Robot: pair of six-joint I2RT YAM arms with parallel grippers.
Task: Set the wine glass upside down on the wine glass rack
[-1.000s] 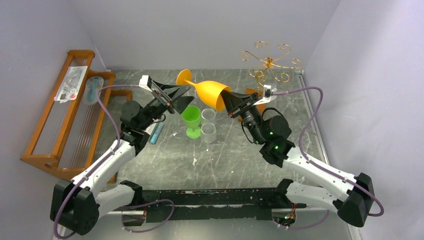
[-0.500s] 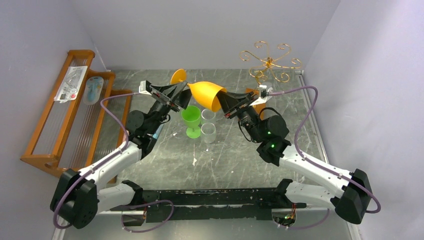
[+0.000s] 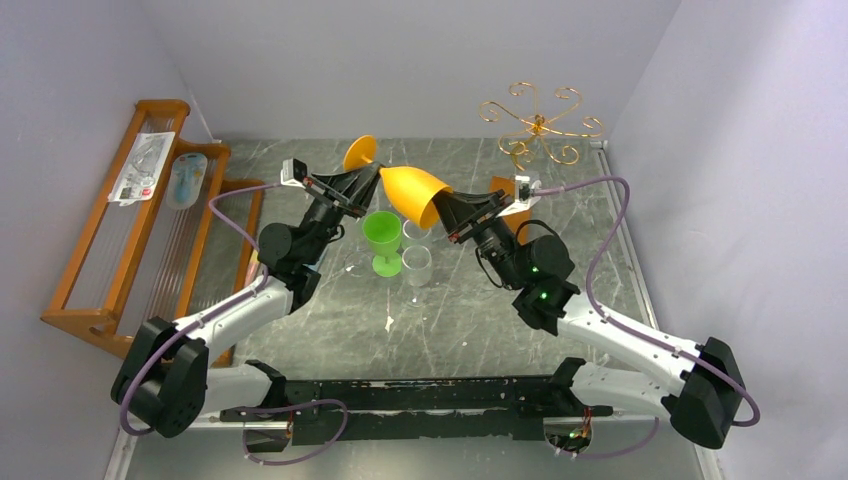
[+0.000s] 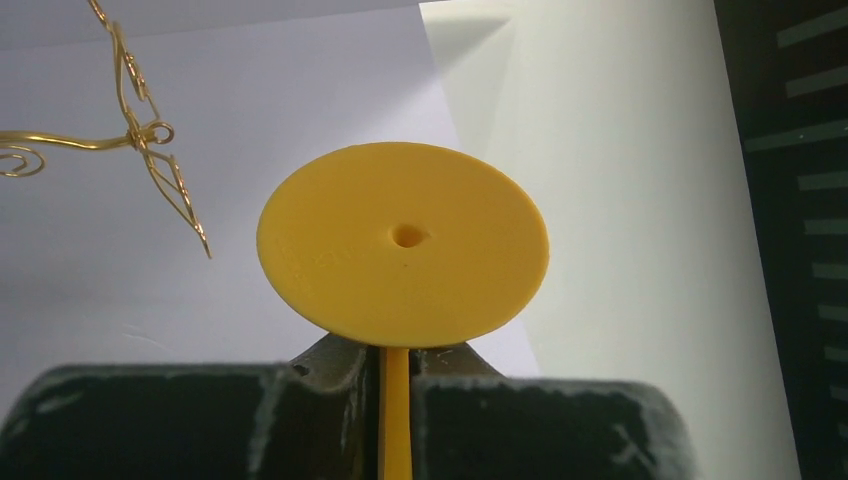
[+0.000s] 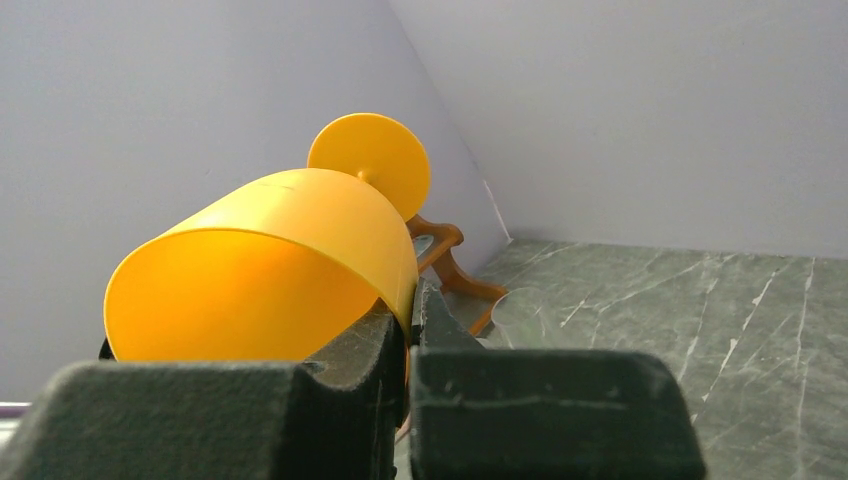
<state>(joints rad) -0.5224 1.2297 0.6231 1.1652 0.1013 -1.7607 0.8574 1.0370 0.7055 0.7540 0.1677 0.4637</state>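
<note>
Pale lilac walls close in a dark marbled bench (image 3: 480, 300), and the orange wine glass (image 3: 405, 190) is not on it: the glass hangs in the air above the middle of the bench, lying nearly on its side between the two arms. The right end effector (image 5: 410, 330) is pinched shut on the wall of the bowl at its rim, one finger inside and one outside. The left end effector (image 3: 371, 174) is clamped narrow on the thin stem (image 4: 395, 410), just below the round foot (image 4: 403, 258), which faces its wrist camera flat on.

With both arms gripping at once, this looks like a handover. A hold on the rim blocks the mouth of the glass, while a hold on the stem leaves bowl and foot free, which seems the better grip for turning the glass mouth-down and slipping it into a scroll arm.

The wine glass rack (image 3: 540, 125), gold wire with curled arms, stands at the far right corner, well apart from the glass, and no glass hangs on it. A green wine glass (image 3: 382, 238) and clear cups (image 3: 417, 262) stand directly beneath the handover, so a slip could knock them. A slatted wooden rack (image 3: 100, 260) lies along the left wall, out of the way.

Probably the right fingers must let go next.
</note>
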